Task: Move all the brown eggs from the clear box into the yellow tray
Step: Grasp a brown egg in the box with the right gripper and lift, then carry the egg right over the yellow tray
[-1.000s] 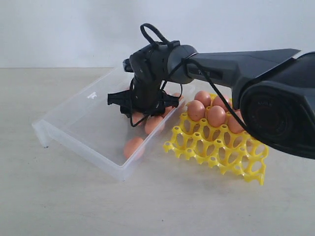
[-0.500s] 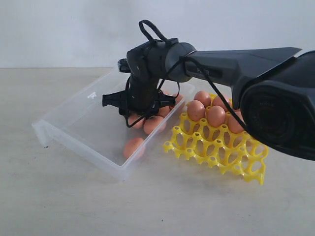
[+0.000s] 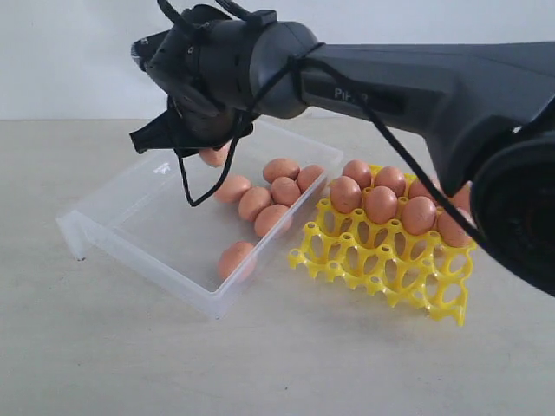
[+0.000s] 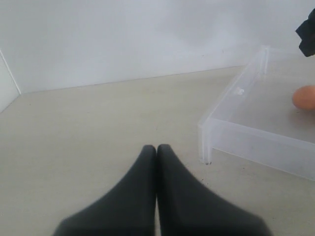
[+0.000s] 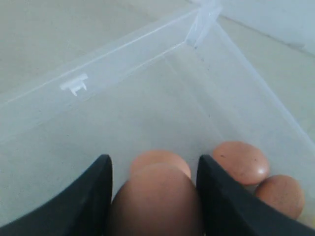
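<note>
- Nearest, the clear box keeps one stray egg by its front wall, and the front rows of the yellow tray lie open.
- Mid-scene, the right gripper, low among the brown eggs a second ago, has risen above the walls clasping a lifted egg. A carry to the tray looks next.
- Farther back, the tray's rear rows hold eggs, with free air above.
- The left gripper sits clenched and empty outside the box.
</note>
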Robot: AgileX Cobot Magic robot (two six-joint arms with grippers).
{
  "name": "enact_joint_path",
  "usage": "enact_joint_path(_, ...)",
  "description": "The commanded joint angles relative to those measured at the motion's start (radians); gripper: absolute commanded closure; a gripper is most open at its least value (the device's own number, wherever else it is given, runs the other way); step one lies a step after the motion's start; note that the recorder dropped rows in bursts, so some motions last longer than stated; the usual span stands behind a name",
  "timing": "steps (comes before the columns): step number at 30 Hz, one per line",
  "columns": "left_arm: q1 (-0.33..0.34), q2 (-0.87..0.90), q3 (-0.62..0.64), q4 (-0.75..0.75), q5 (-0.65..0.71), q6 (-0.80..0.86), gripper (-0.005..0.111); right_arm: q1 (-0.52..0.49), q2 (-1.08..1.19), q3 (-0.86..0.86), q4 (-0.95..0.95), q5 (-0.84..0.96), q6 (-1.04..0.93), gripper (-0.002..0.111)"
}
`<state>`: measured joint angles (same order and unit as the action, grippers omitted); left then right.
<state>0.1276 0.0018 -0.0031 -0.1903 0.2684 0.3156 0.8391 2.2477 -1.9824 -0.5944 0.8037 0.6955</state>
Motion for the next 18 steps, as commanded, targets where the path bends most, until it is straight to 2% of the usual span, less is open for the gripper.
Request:
enact_joint_path(1, 0.001, -0.002, 0.003, -0.004, -0.007, -0.009, 0.111, 0.036, -0.135, 0.155, -0.119, -0.162, 0.060, 0.109)
enact_joint_path(6, 0.001, -0.002, 0.003, -0.004, -0.007, -0.009, 0.111, 0.036, -0.342, 0.507, -0.217, -0.464, 0.107, 0.109)
enact_joint_path(10, 0.001, -0.002, 0.003, -0.004, -0.007, -0.009, 0.111, -0.003, -0.568, 0.828, -0.253, -0.669, 0.107, 0.109)
enact_joint_path(13, 0.001, -0.002, 0.003, -0.004, -0.007, -0.009, 0.111, -0.086, -0.724, 1.013, -0.249, -0.764, 0.113, 0.109)
enact_joint_path(18, 0.001, -0.002, 0.003, -0.004, -0.007, -0.009, 0.111, -0.267, -0.876, 1.181, -0.214, -0.855, 0.197, 0.109)
